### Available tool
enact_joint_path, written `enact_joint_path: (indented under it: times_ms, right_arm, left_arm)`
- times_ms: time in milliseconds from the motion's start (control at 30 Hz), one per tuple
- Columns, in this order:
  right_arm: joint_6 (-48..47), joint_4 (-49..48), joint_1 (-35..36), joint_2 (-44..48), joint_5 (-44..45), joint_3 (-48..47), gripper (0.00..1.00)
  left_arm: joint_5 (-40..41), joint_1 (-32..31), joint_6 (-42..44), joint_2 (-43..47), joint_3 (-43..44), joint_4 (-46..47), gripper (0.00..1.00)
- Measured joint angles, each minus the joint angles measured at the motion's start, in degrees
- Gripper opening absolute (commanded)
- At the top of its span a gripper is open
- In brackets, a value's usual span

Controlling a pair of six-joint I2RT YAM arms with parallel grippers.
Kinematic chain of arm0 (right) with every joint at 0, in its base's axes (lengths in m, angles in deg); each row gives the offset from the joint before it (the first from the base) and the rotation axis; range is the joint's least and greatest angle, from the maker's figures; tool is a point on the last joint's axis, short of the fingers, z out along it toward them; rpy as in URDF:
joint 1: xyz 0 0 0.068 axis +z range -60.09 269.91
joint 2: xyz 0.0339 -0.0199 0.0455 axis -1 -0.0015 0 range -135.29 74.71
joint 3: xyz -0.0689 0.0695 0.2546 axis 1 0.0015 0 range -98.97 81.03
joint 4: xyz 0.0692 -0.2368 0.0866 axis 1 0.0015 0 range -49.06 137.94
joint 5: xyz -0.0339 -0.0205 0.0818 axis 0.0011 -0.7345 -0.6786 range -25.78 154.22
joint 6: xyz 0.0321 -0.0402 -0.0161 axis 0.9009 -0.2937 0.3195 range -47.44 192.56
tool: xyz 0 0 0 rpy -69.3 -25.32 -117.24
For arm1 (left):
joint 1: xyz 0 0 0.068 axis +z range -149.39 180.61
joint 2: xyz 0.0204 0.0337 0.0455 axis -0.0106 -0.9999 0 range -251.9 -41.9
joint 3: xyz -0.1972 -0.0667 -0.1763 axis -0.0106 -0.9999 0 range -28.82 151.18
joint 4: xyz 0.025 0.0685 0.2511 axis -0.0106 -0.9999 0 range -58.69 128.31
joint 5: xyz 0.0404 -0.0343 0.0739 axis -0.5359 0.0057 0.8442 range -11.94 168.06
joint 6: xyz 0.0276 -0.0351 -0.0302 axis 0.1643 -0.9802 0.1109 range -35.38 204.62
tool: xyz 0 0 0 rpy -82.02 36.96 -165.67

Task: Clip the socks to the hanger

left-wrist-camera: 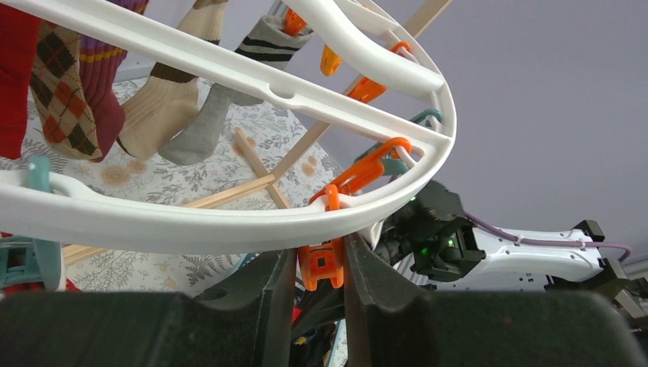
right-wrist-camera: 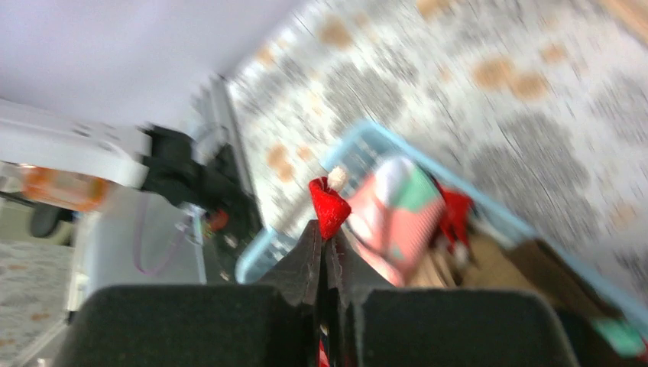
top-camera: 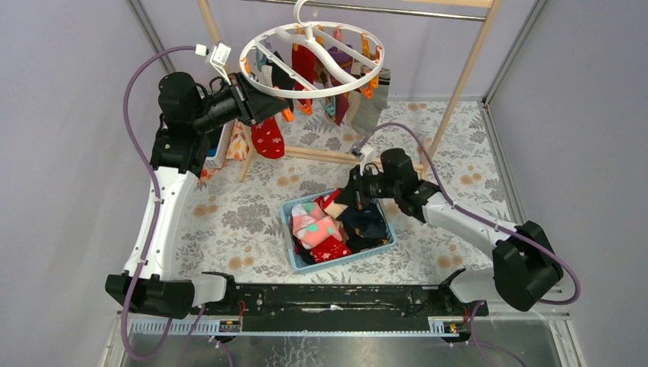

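The white ring hanger (top-camera: 321, 93) hangs from the rail with several socks (top-camera: 267, 139) clipped under it. My left gripper (top-camera: 277, 108) is at its near rim. In the left wrist view the fingers (left-wrist-camera: 319, 256) close round an orange clip (left-wrist-camera: 321, 264) under the ring (left-wrist-camera: 191, 225). My right gripper (top-camera: 353, 195) is over the blue basket's far edge. In the blurred right wrist view it (right-wrist-camera: 325, 229) is shut on a red sock (right-wrist-camera: 328, 206). More socks, pink (top-camera: 313, 224), red and navy, lie in the basket.
The blue basket (top-camera: 388, 246) stands mid-table on the floral cloth. The tall wooden rail frame (top-camera: 466, 69) stands at the back, its base bar (top-camera: 321, 157) across the cloth. A small box with folded cloth (top-camera: 218, 149) sits behind the left arm.
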Motion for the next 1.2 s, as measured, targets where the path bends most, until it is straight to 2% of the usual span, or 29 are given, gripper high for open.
enact_joint_path:
  times_ms: [200, 333, 433, 567, 900, 1200]
  right_arm:
    - [19.5, -30.4, -0.1, -2.4, -5.4, 0.1, 0.0]
    - [34.5, -54.4, -0.1, -11.5, -5.4, -0.4, 0.0]
    - [42.8, -64.2, -0.1, -19.1, -4.5, -2.7, 0.0]
    - [48.1, -69.1, 0.0, -24.5, -3.7, -6.6, 0.0]
    - [54.4, -75.0, 0.1, -28.8, -2.9, -19.4, 0.0]
    - [56.3, -75.5, 0.1, -31.0, -3.4, -22.4, 0.0]
  left_arm:
    - [-1.8, 0.0, -2.9, 0.7, -2.2, 3.3, 0.05]
    - [-3.1, 0.0, -6.0, 0.8, -3.8, 6.4, 0.04]
    - [-3.8, 0.0, -7.5, 0.8, -4.2, 7.9, 0.04]
    - [-4.9, 0.0, -8.5, 0.8, -4.2, 9.3, 0.04]
    - [-5.9, 0.0, -8.8, 0.8, -4.2, 9.6, 0.04]
    - [-6.7, 0.1, -8.6, 0.8, -4.2, 9.6, 0.04]
